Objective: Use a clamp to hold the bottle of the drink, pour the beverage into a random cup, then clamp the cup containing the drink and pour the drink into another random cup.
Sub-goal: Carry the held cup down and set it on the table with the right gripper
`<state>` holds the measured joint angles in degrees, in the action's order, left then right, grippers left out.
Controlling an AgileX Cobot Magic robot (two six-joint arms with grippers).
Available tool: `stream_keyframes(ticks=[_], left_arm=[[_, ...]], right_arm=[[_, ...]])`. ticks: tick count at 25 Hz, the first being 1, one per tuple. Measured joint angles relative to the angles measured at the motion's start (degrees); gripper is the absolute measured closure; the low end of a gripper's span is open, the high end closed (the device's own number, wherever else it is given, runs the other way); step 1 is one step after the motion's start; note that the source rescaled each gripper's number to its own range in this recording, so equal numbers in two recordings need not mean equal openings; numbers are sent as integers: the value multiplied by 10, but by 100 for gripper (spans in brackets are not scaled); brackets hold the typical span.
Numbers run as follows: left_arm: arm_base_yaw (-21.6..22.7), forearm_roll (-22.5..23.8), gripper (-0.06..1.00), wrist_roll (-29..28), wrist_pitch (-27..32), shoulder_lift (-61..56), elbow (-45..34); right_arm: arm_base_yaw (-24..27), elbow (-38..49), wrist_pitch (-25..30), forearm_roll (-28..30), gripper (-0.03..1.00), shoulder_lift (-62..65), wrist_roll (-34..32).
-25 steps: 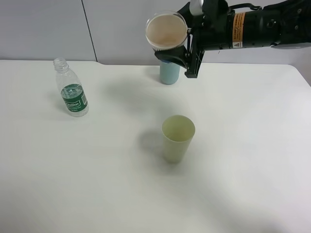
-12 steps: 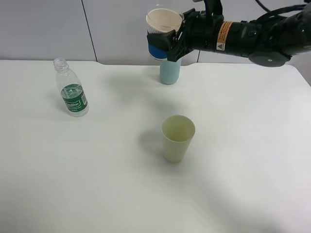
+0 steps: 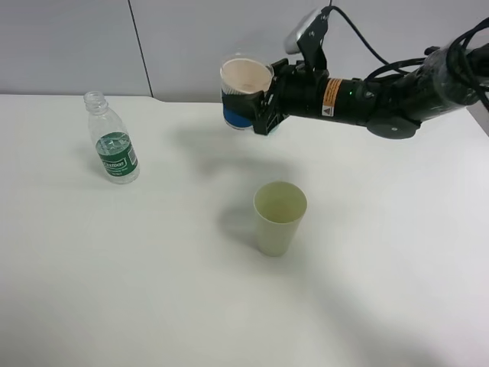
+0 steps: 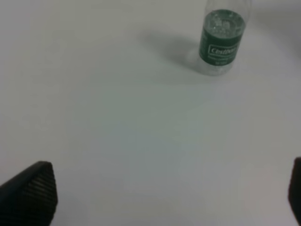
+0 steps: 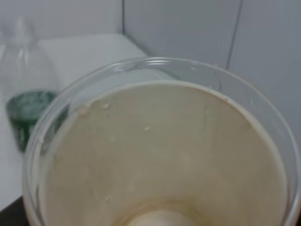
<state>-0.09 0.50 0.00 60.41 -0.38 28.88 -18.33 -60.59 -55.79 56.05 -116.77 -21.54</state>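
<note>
I have the right gripper (image 3: 260, 115) clenched on the blue-banded cup (image 3: 244, 93), holding it in the air above the table's (image 3: 114, 290) far edge, about midway along it. The cup sits nearly upright, tipped a little toward me. From the right wrist view its pinkish-cream inside (image 5: 160, 160) fills the picture, with a few droplets on the wall — I cannot tell how much liquid is in it.

The pale green cup (image 3: 279, 216) stands upright near the middle of the table, well apart from the held cup and nearer the front edge. The bottle (image 3: 112, 139) stands capless near the far left corner.

My left gripper (image 4: 169, 197) is released, its jaws spread wide, over bare table — the bottle (image 4: 221, 40) shows well ahead of it, untouched.
</note>
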Motion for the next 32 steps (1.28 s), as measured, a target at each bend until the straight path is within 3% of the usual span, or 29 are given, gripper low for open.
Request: stream_keyframes(ticks=[11,18,32], left_arm=[[0,0,-6,0,0,0,0],[0,0,-6,0,0,0,0],[0,0,-6,0,0,0,0]], right_arm=[[0,-22,-8,44,97,-88,19],[0,-74,-8,55,97,-135,-15],[0,-80,-15,72,97,-160,-26]])
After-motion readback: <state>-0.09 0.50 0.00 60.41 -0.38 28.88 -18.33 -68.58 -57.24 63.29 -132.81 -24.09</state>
